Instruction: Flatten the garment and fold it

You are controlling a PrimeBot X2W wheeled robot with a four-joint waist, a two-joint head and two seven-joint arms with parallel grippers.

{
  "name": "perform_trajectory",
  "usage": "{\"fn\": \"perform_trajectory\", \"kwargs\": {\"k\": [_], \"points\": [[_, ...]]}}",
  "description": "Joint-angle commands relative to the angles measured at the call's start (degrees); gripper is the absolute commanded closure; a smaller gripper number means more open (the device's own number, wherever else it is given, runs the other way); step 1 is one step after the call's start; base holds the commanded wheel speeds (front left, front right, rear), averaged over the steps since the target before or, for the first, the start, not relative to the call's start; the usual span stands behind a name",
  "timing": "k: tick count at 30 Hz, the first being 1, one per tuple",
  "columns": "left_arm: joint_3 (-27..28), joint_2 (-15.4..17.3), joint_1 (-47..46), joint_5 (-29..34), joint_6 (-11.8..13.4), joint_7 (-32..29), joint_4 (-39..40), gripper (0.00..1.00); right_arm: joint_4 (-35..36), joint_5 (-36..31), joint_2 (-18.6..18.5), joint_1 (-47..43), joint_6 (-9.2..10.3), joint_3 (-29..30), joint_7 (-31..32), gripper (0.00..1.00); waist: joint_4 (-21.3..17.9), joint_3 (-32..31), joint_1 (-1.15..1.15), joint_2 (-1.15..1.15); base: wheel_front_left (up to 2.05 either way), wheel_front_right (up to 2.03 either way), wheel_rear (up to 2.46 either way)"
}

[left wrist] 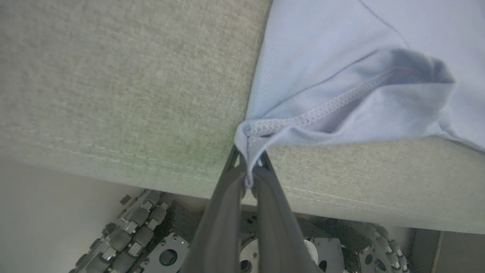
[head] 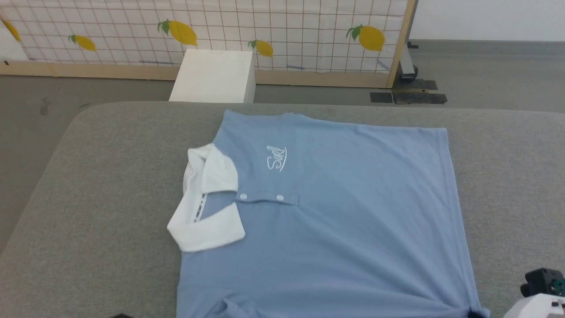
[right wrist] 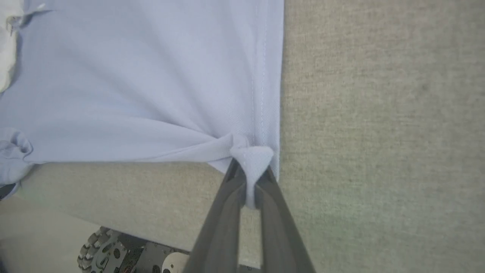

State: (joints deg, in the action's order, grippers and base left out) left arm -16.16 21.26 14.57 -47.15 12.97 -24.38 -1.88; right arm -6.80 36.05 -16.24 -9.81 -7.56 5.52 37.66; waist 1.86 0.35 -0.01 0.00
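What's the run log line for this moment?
step: flatten | garment: face-up on grey cushion, collar leftward | left gripper: shut on stitched edge | right gripper: shut on hem corner

A robot test lab: lemon-print partition, grey padded table, bare floor.

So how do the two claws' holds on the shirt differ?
The left gripper pinches a thin corner showing looped seam stitching; the right gripper pinches a bunched wad beside a straight hem. Creases radiate from the right gripper, a loose fold from the left. Both are shut on the garment.
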Motion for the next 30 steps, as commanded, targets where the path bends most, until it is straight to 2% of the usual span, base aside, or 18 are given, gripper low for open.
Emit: {"fn": "perform_trajectory", "kwargs": {"k": [1,5,9,15,21,24,30], "points": [[0.0,0.9,2.3,-1.6,1.2,-2.2,1.1,1.0,0.7,-0.5,-0.6,-1.5,0.08,0.6,2.0,1.0,-0.3,0.0,0.01,0.0,0.0,0.0,0.0],[0.7,2.1,5.3,-2.9,3.8,-5.5,5.6,1.0,2.9,-1.2,-0.4,-3.9,0.08,1.8,7.2,1.0,-0.4,0.1,0.01,0.0,0.0,0.0,0.0],[1.7,2.7,6.3,-2.8,4.8,-5.3,8.8,1.0,5.4,-2.0,0.8,-4.3,0.08,3.5,8.4,1.0,-0.4,0.2,0.01,0.0,0.0,0.0,0.0],[3.1,4.3,3.4,-1.1,3.6,-2.8,12.7,1.0,8.5,-2.7,1.6,-2.3,0.08,4.2,8.5,1.0,-0.4,0.8,0.01,0.0,0.0,0.0,0.0],[3.4,7.3,-5.6,2.7,1.6,-1.7,15.4,1.0,10.9,-4.0,1.5,2.5,0.08,4.2,8.3,1.0,-0.5,2.7,0.01,0.0,0.0,0.0,0.0],[2.8,7.9,-10.4,3.6,0.6,-2.5,15.1,1.0,11.3,-4.5,1.4,5.4,0.08,3.9,9.0,1.0,-0.9,4.2,0.01,0.0,0.0,0.0,0.0],[0.9,8.9,-20.8,4.7,-3.0,-4.6,12.0,1.0,10.9,-5.6,1.0,11.9,0.08,3.0,11.2,1.0,-1.9,9.2,0.01,0.0,0.0,0.0,0.0]]}}
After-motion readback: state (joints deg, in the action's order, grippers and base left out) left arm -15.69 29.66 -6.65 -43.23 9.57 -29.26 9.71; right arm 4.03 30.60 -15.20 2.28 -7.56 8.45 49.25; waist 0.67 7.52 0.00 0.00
